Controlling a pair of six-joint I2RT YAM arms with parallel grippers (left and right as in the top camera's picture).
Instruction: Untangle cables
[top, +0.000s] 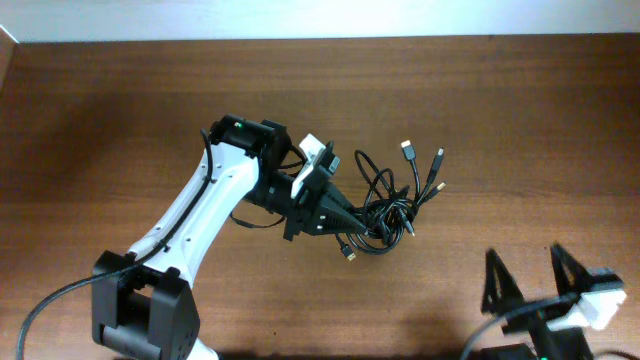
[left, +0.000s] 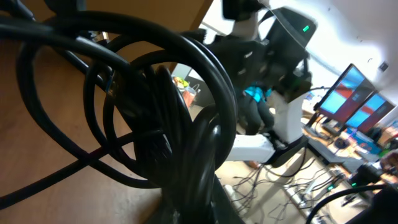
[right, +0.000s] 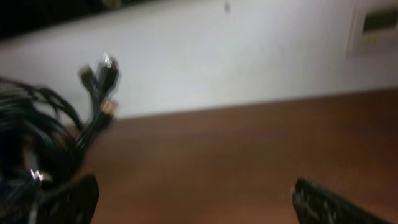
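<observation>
A bunch of thin black cables (top: 392, 205) hangs knotted above the table's middle, with plug ends sticking up at the top right (top: 424, 160) and one at the bottom left (top: 346, 251). My left gripper (top: 356, 224) reaches into the bunch's left side and is shut on a cord or two. In the left wrist view the cables (left: 168, 118) loop close to the lens and fill the left and middle of the frame. My right gripper (top: 528, 280) is open and empty near the table's front right. The right wrist view shows it (right: 199, 205) with the cables (right: 50, 137) at far left.
The brown wooden table (top: 120, 110) stretches below the bunch. The left arm's white link (top: 200, 215) runs diagonally from its base at the front left. A white wall edge lies along the table's back.
</observation>
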